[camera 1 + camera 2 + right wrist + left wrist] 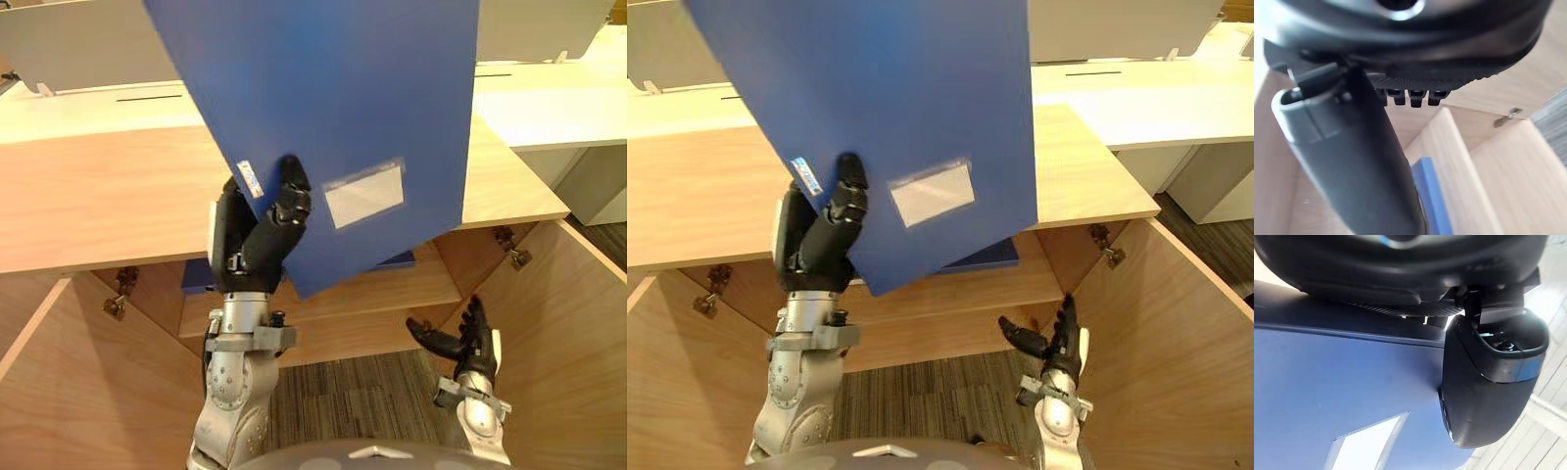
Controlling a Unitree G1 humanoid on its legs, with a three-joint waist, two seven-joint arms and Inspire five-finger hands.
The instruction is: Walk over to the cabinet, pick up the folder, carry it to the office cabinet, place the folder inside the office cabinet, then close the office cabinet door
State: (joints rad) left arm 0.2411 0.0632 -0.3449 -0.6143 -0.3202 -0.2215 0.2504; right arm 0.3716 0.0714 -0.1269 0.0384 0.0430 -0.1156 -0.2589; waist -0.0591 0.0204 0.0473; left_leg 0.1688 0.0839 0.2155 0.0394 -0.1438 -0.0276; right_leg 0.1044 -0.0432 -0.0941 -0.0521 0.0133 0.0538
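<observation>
Wood-topped office cabinet (98, 196) stands before us with its doors (578, 323) swung wide. Our left hand (263, 240) pinches the blue folder (333, 98) by its lower corner, thumb in front, fingers behind, holding it tilted above the cabinet top. Our right hand (460, 343) hangs low near the right door, fingers spread, empty. We judge pickup and carrying done; placing the folder inside and closing up remain.

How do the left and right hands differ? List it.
The left hand is raised and clamped on the blue folder; the right hand sits lower, holding nothing. The left hand is curled; the right hand's fingers are spread. Both are dark.
</observation>
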